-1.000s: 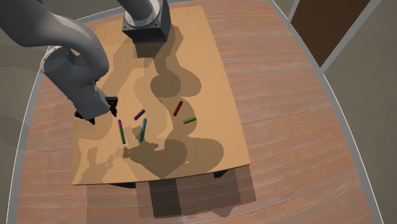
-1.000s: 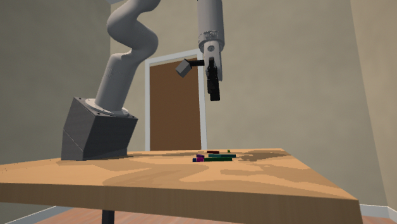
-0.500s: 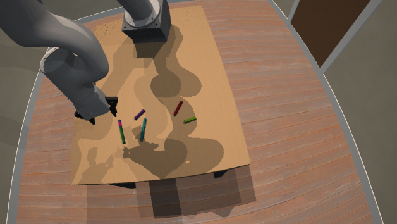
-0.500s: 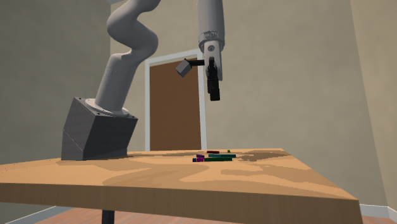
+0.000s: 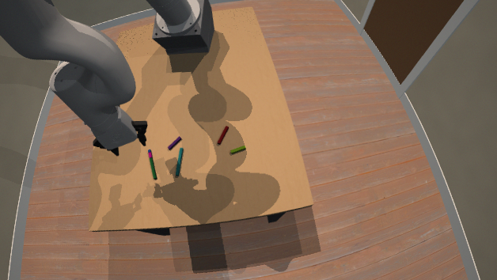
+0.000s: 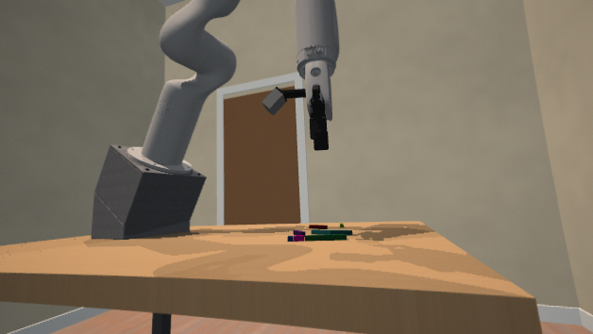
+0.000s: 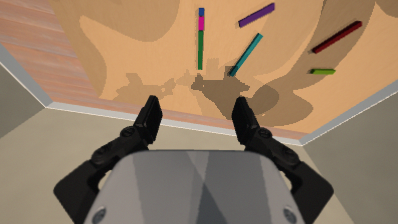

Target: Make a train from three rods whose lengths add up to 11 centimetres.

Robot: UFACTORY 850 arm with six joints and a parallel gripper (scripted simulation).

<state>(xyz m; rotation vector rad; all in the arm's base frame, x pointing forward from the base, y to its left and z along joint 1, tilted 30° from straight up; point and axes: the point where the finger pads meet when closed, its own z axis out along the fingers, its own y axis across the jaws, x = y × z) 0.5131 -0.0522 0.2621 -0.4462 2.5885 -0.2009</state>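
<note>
A blue rod [image 7: 201,11], a magenta rod [image 7: 201,23] and a green rod [image 7: 200,49] lie end to end in one straight line on the table. The same line shows in the top view, with the magenta rod [image 5: 149,153] above the green rod [image 5: 153,169]. My gripper [image 7: 197,105] [image 5: 128,143] is open and empty. It hangs high above the table, to the left of the line, and shows well above the rods in the exterior view [image 6: 320,137].
A turquoise rod [image 5: 179,161] lies just right of the line, tilted. A purple rod [image 5: 174,142], a red rod [image 5: 222,134] and a lime rod [image 5: 237,149] lie further right. The arm's base [image 5: 183,29] stands at the table's far end.
</note>
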